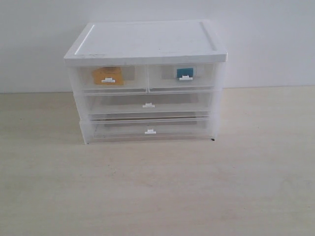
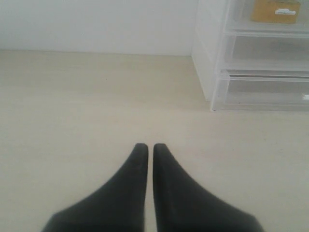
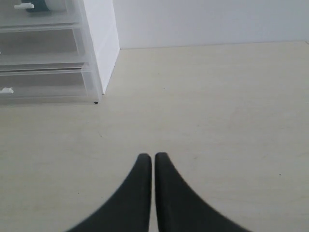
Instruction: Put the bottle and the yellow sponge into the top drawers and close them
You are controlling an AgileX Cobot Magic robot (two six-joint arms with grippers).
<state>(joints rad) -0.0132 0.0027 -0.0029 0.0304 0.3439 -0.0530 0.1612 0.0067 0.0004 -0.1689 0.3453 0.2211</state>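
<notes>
Dimly, yellow sponge point(image 1: 108, 75) and bottle point(image 1: 185, 73) show through shut top drawers point(image 1: 133, 73), left gripper point(image 2: 146, 147) and right gripper point(image 3: 153, 157) fingers together.

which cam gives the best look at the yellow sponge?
Exterior view: the yellow sponge shows whole, head-on, through the translucent front of the top left drawer. The left wrist view catches it only at the frame edge, cropped. The right wrist view does not show it.
</notes>
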